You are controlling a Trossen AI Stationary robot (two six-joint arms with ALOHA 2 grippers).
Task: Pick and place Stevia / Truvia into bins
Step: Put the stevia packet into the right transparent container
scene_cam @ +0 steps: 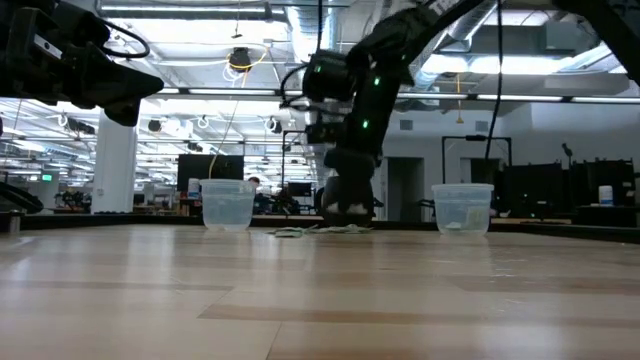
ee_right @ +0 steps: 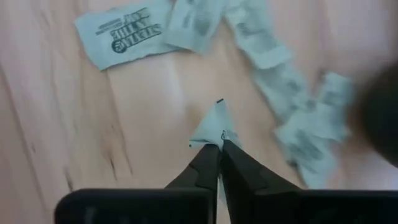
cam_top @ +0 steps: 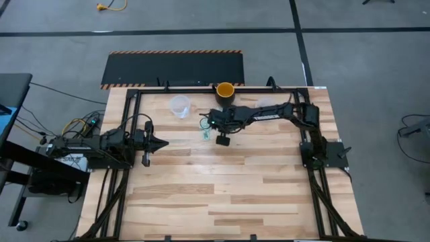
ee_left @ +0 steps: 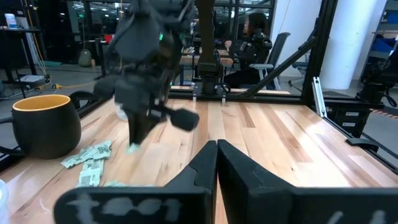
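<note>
Several light green and white sachets [ee_right: 292, 118] lie flat in a loose heap on the wood, also showing in the high view [cam_top: 203, 129] and the left wrist view [ee_left: 90, 158]. My right gripper [ee_right: 219, 142] points down over the heap and is shut on one sachet [ee_right: 211, 124]. One clear cup [cam_top: 179, 106] stands on the table left of the heap. A second clear cup [scene_cam: 462, 207] stands to the heap's other side. My left gripper [cam_top: 160, 142] is shut and empty at the table's left, raised above the wood. My right gripper pinches one sachet by its edge [ee_right: 214, 135] between its two fingertips, from above with the fingers pointing down. The small pale piece sticks out past the tips, just over the wood beside the heap. In the left wrist view it shows at the fingers' lower end [ee_left: 132, 148].
A yellow-orange cup with a dark outside [cam_top: 225, 91] stands at the far edge, just behind the heap. Black frame rails [cam_top: 201, 86] run along the far, left and right sides. The near half of the table [cam_top: 222, 195] is bare wood.
</note>
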